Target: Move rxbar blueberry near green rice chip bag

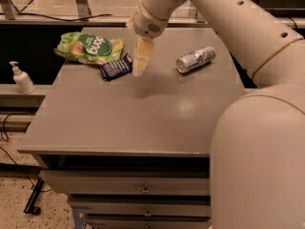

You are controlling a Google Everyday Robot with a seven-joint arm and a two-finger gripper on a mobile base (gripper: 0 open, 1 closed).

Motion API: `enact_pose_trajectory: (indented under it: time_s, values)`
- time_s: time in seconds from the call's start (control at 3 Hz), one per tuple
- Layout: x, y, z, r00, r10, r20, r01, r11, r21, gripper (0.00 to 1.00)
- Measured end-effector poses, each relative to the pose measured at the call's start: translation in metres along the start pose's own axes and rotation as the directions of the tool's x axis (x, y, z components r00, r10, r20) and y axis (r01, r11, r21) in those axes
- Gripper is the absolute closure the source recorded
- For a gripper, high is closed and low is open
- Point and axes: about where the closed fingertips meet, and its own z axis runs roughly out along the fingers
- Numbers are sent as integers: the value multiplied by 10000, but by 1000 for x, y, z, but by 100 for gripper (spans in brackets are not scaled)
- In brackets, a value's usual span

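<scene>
The rxbar blueberry (116,67), a dark navy flat wrapper, lies on the grey table (143,113) at the back left. Its left end touches or nearly touches the lower right edge of the green rice chip bag (89,46), a crinkled light-green bag with a dark green oval logo. My gripper (141,61) points down just right of the bar, apart from it and a little above the tabletop. It holds nothing that I can see.
A silver can (195,59) lies on its side at the back right of the table. A white pump bottle (22,78) stands on a ledge to the left. Drawers (143,190) sit below the tabletop's front edge. My large arm fills the right side.
</scene>
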Motion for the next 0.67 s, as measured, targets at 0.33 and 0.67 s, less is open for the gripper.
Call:
enact_pose_trajectory:
  time_s: [0.33,0.67]
  values:
    - [27,25,-60,9914,779,1051,-837,9951,522,0]
    - [57,54,-110,9624,1432,2308,-1710,9797,1051,0]
